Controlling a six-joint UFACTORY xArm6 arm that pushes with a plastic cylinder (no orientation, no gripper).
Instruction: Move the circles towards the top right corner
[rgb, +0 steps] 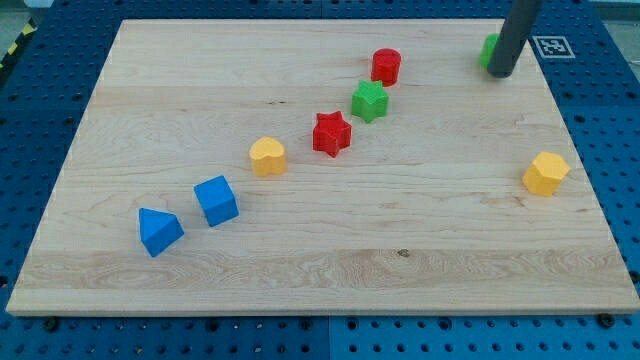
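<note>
A red circle block (386, 66) stands at the view's upper middle. A green block (488, 50), mostly hidden behind the rod, sits near the top right corner; its shape cannot be made out. My tip (500, 73) rests on the board just right of and touching or nearly touching that green block, well to the right of the red circle. A green star (369, 101) and a red star (331, 134) lie just below-left of the red circle.
A yellow heart-like block (267, 156) sits left of centre. A blue cube (216, 200) and a blue triangular block (159, 231) lie at the lower left. A yellow hexagon (545, 173) is at the right. The wooden board (320, 290) lies on blue pegboard.
</note>
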